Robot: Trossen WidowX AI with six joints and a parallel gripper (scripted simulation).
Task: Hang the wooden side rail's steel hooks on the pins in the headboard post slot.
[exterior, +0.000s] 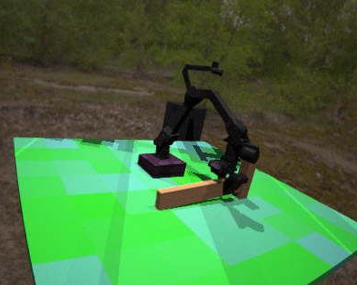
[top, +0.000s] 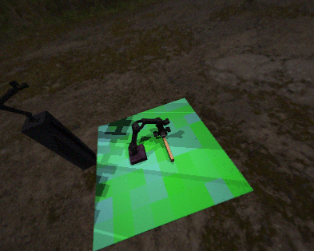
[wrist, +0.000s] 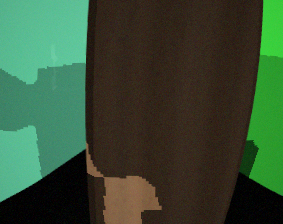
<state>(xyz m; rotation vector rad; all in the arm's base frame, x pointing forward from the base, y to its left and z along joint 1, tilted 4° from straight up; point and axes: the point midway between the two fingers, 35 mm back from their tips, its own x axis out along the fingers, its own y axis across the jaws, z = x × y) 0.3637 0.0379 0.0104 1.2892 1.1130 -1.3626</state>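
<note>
The wooden side rail (top: 168, 149) (exterior: 188, 195) (wrist: 177, 100) lies nearly level, its far end appearing to rest on the table (top: 125, 216) (exterior: 97, 240). My gripper (top: 162, 134) (exterior: 229, 182) (wrist: 145, 152) is shut on the rail near its post end, with dark fingers on both sides of it in the wrist view. The wooden headboard post (exterior: 248, 178) stands upright just beyond the gripper in the exterior view, partly behind the wrist. The hooks, pins and slot are hidden, so I cannot tell how they meet.
The arm's base sits on a dark purple block (top: 138, 156) (exterior: 167, 167), to one side of the rail. A tall dark pedestal (top: 59, 137) (exterior: 172, 119) with a bent arm-like stand is beyond the table edge. Shadows cross the table.
</note>
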